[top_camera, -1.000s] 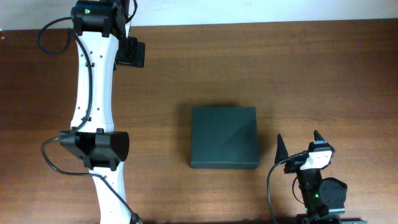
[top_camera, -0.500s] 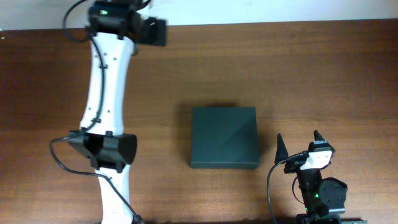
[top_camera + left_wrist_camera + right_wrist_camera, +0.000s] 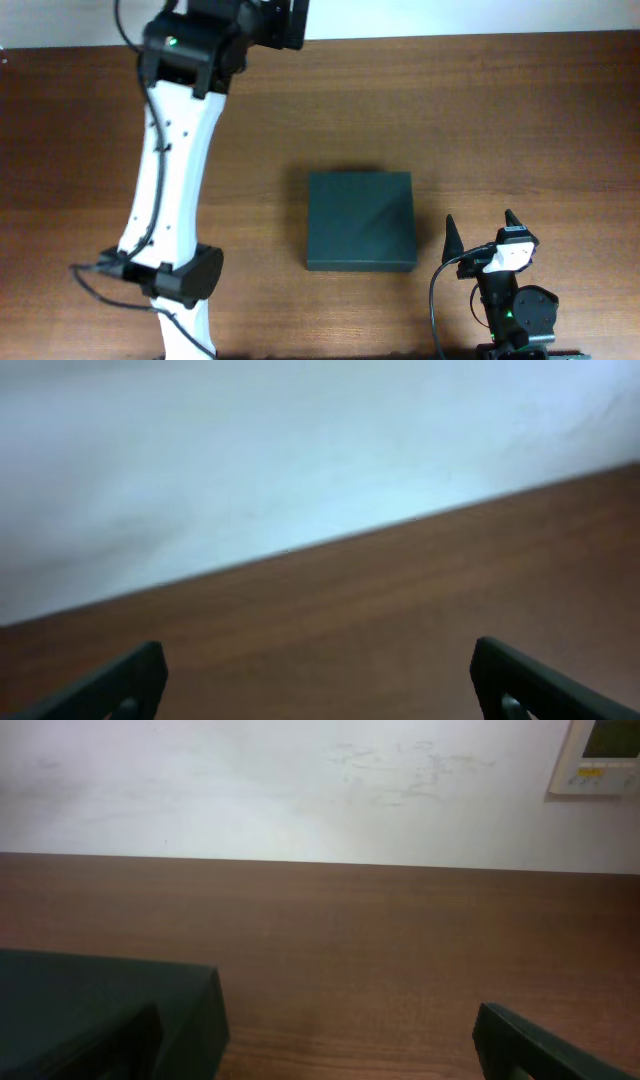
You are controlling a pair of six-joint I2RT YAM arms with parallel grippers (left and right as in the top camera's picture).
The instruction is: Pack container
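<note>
Container point(image 3: 360, 221), lid shut, sits on the tabletop point(image 3: 520, 120) just left of and slightly ahead of the right tool point(image 3: 480, 228), fingers apart and empty, judged the nearer arm; the left tool point(image 3: 320, 690), likewise spread, faces away, the container well behind it.

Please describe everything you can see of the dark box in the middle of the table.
The container is a matte, dark greenish-black rectangular box, cardboard by its look. Its top lies flat and shut, with a faint diagonal sheen. It rests flat on the wooden table, near the middle, its edges roughly square to the table's. Only the table touches it. The right gripper stands open to its right, apart from it.
</note>
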